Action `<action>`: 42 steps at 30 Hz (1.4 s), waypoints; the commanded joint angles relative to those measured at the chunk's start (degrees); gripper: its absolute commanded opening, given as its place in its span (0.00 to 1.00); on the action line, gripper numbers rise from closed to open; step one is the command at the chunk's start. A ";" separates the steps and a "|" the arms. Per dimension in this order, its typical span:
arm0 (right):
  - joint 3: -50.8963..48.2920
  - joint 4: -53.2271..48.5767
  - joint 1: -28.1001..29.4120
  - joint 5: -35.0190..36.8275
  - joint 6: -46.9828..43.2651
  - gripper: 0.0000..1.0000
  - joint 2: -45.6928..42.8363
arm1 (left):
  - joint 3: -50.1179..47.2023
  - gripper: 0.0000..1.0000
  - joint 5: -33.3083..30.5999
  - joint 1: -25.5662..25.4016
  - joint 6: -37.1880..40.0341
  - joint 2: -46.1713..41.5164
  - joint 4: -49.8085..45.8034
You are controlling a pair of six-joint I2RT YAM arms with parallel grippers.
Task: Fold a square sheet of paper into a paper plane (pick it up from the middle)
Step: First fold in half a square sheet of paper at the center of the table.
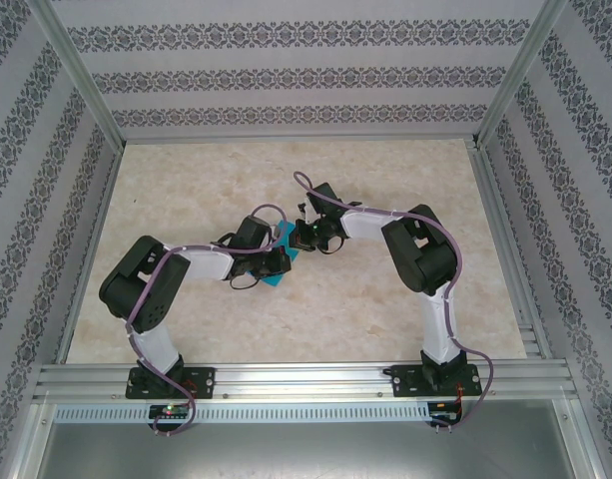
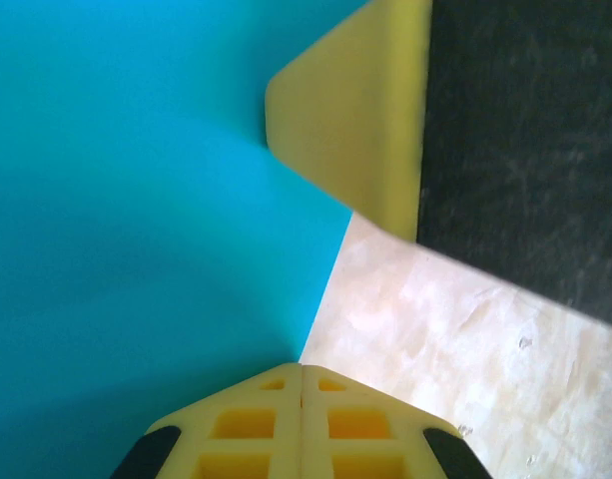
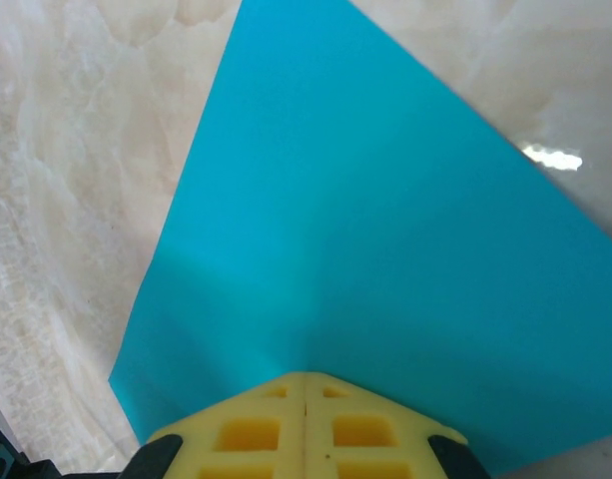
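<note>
You have one sheet [image 3: 385, 249] near the middle of the table [image 1: 385, 319], held between two hands; your left hand [image 2: 302, 371] is clamped shut on its edge from 8 o'clock; your right hand [image 3: 306, 377] is clamped shut on it from 2 o'clock.

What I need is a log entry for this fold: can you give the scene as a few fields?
paper: cyan, unmarked, mid-table, between both claws
left claw: shut on paper's edge
right claw: shut on paper
table: pale, marbled
fold state: no dart shape yet
</note>
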 commanded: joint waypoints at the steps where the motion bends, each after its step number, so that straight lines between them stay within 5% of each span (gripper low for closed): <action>1: 0.24 -5.59 -0.42 5.59 -0.73 0.01 3.66 | -3.53 0.00 3.25 -0.40 2.62 -1.27 -7.71; 23: 1.18 -6.42 -0.59 5.45 -2.28 0.01 4.11 | -16.66 0.00 3.02 -1.13 -2.27 -8.20 -4.39; 30: 4.87 -7.23 -0.02 4.25 -5.42 0.02 0.02 | -12.60 0.03 -2.57 -0.54 -5.06 -18.49 -6.26; 35: 6.76 -7.10 2.33 5.43 -5.44 0.04 -3.52 | -8.36 0.09 -7.50 5.15 -5.75 -23.65 -13.28; 42: 9.12 -8.85 9.50 12.42 -1.10 0.05 -2.20 | -7.25 0.40 -7.66 16.12 -6.05 -22.72 -16.76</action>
